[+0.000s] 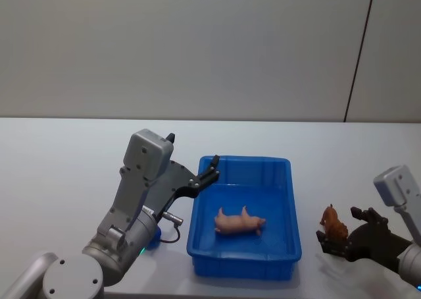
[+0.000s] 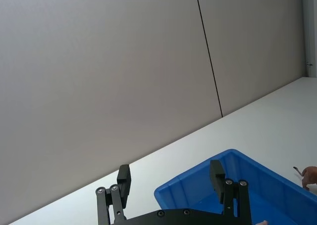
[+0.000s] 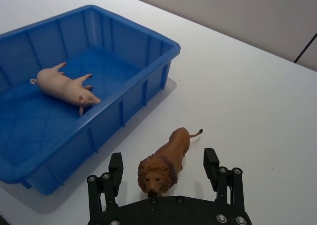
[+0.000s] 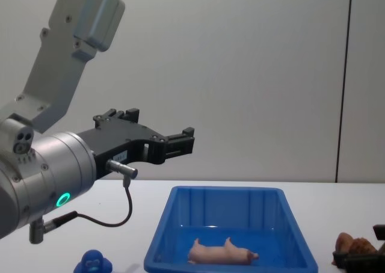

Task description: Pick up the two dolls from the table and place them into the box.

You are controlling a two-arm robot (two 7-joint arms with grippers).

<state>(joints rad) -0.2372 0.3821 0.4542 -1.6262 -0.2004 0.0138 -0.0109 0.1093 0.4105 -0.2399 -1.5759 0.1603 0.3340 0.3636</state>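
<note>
Lion (image 3: 161,168) btwn jaws of wide right pincer (image 3: 163,158), nr box (image 3: 163,41) rim; left pincer (image 1: 212,168) wide.

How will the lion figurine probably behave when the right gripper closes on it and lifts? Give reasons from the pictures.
The lion looks like moulded plastic standing on its own legs, so probably stiff. It is tiny beside the box, so likely light. Its rounded, glossy body, straddled by the open right gripper, might slip or tip if squeezed off-centre.

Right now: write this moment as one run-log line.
pig: lying in box | lion: standing on table | right end effector: open, straddling lion | left end effector: open, raised near box's left edge
</note>
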